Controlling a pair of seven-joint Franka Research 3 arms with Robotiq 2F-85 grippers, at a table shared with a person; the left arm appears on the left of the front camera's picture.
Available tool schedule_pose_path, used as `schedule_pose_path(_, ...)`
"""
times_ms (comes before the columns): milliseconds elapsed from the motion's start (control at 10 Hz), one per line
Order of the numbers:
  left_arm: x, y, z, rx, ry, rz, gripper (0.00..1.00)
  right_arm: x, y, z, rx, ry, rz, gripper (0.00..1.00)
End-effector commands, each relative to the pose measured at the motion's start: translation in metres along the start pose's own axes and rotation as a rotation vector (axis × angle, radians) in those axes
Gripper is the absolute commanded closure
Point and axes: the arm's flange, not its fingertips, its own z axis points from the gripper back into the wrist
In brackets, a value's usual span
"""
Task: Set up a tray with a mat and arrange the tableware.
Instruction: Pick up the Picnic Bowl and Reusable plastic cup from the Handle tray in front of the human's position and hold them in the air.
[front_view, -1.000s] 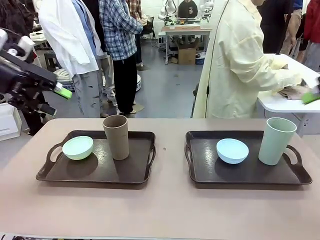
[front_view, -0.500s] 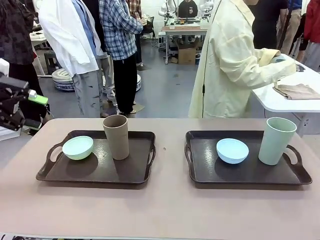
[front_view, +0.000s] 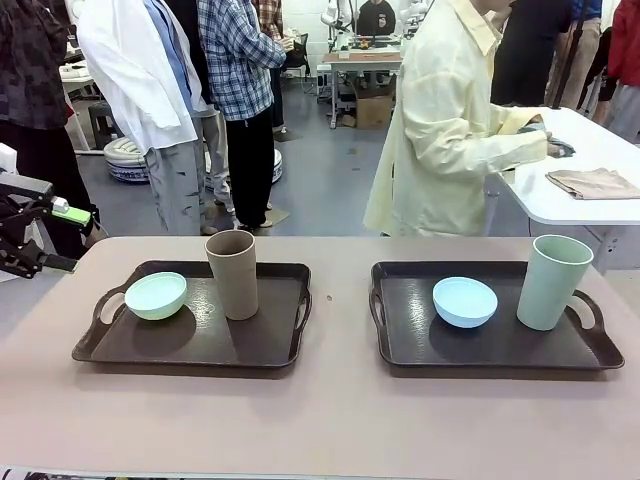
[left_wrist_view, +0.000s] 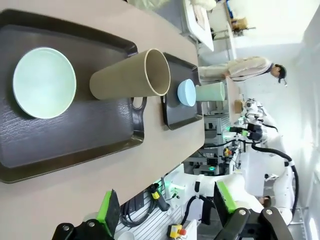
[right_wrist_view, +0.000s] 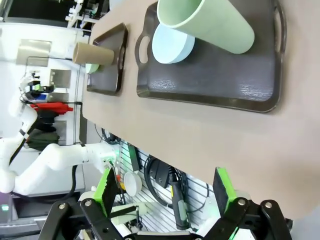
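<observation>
Off the counter's (front_view: 330, 420) left end, the left tool (front_view: 75, 238) hangs with jaws wide and nothing between them. Nearest ahead of it, the mint bowl (front_view: 156, 295) sits in the left tray (front_view: 285, 340), with the brown tumbler (front_view: 232, 273) upright just beyond, close but apart. Farther from this tool, the right tray (front_view: 500, 345) carries the blue bowl (front_view: 465, 301) and the sage tumbler (front_view: 552, 281), also apart. In its wrist view the right tool (right_wrist_view: 165, 190) is likewise spread wide and empty, below the counter's edge, with the sage tumbler closest to it.

All four pieces look light, stiff and smooth. I judge the tumblers tippy because they are tall, so best clamped across the wall below the middle. The bowls are shallow, so a pinch over the rim suits them.

Raised tray rims demand a lift before any sideways move. Bare counter lies between the trays and along the near side. Neither tray shows a mat.
</observation>
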Motion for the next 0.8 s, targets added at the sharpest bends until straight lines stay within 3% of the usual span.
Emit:
schedule_pose_path(0,-0.004,-0.01,-0.005,0.066,-0.028,-0.013,0.0,-0.024,0.008,-0.02,-0.017,-0.046,0.015,0.0)
schedule_pose_path(200,-0.005,-0.007,-0.005,0.115,-0.01,-0.049,0.0,-0.025,0.017,-0.022,-0.029,-0.077,0.033,0.0)
schedule_pose_path(300,0.0,-0.011,-0.004,0.046,-0.006,-0.029,0.0,0.002,0.007,0.003,-0.014,-0.026,-0.006,0.0)
schedule_pose_path(700,0.0,-0.011,-0.004,0.046,-0.006,-0.029,0.0,0.002,0.007,0.003,-0.014,-0.026,-0.006,0.0)
